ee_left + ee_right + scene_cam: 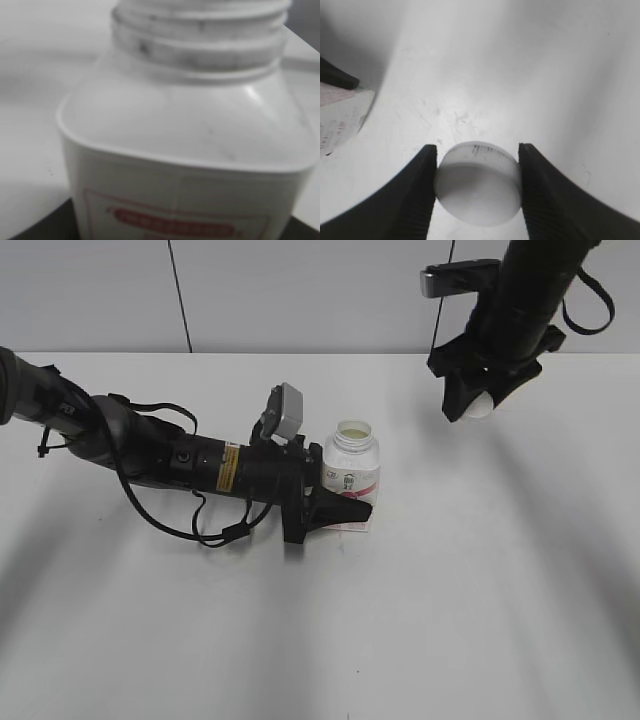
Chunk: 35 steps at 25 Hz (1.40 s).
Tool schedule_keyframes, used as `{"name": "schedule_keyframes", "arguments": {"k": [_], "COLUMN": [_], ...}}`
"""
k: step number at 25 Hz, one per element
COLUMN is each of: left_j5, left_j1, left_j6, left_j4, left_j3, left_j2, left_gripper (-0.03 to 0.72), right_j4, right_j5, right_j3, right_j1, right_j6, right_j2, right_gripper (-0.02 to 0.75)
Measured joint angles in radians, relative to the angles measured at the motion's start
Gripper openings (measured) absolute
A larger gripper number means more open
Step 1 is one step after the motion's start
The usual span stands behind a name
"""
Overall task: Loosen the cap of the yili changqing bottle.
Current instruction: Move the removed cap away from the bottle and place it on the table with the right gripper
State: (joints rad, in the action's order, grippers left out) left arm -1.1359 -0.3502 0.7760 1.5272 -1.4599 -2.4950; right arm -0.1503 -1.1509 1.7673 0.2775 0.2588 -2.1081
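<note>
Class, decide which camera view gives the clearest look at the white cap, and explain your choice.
The right wrist view: the cap fills the foreground, pinched between the right gripper's fingers. The exterior view shows it only small, up in that raised gripper, off the open bottle. The left wrist view shows just the bottle.

Left wrist view: the yili changqing bottle (180,150) is blurred, its label print unreadable, its neck cropped by the top edge. Exterior view: the left gripper (345,512) covers the bottle's lower label; the cap (481,407) shows only partly.

One bottle (352,472), one cap (478,183), two grippers.
</note>
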Motion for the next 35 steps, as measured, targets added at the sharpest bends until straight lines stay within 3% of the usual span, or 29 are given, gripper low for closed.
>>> {"name": "schedule_keyframes", "arguments": {"k": [7, 16, 21, 35], "left_j5": [0.0, -0.001, -0.001, -0.001], "left_j1": [0.0, 0.0, 0.0, 0.0], "left_j6": [0.0, 0.0, 0.0, 0.0], "left_j4": [0.001, 0.001, 0.001, 0.003], "left_j3": [0.0, 0.0, 0.0, 0.0], "left_j2": [0.0, 0.0, 0.0, 0.0], "left_gripper": [0.394, 0.394, 0.394, 0.394], "right_j4": [-0.072, -0.076, -0.074, -0.036], "right_j5": [0.109, 0.256, 0.318, 0.31], "right_j3": [-0.163, -0.33, -0.37, -0.381], "right_j1": [-0.094, -0.112, -0.112, -0.112], "right_j6": [-0.022, -0.034, -0.047, -0.086], "right_j2": [0.001, 0.001, 0.001, -0.027], "right_gripper": [0.392, 0.387, 0.387, 0.387]}}
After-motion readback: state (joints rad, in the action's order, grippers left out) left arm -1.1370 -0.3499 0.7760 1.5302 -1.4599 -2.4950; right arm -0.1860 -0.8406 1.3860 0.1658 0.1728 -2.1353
